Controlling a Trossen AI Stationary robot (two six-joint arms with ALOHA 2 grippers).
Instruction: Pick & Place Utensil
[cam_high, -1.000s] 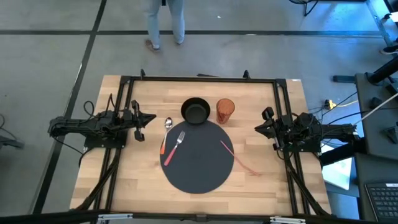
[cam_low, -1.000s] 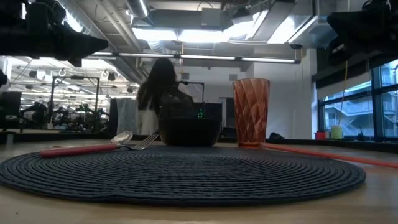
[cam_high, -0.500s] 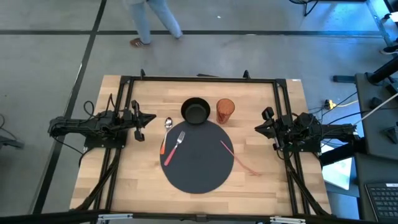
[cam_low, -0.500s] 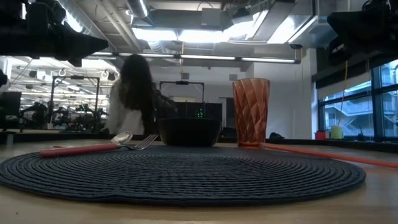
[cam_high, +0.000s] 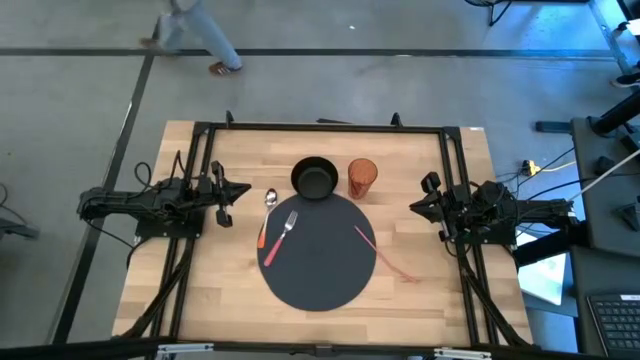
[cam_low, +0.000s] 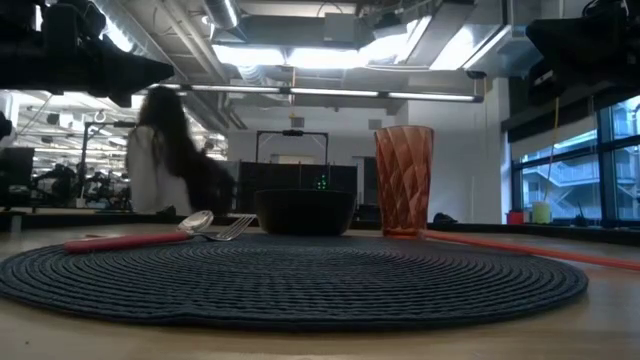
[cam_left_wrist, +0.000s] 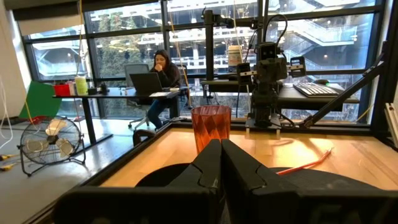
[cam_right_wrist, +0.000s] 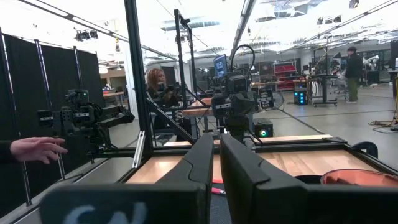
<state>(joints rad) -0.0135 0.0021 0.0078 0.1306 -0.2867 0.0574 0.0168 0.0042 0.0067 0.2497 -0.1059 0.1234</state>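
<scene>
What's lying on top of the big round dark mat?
On the mat lie the fork and one end of a thin pink stick. The spoon sits beside it. What is underneath stays hidden.

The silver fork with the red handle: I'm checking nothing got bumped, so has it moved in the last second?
No. The silver fork with the red handle lies in the same place, beside the spoon, on the dark round placemat.

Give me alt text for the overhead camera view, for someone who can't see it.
A round dark placemat lies mid-table with a fork on its left side, a spoon beside it, and a black bowl and orange cup behind. Both arms wait at the table's sides.
</scene>
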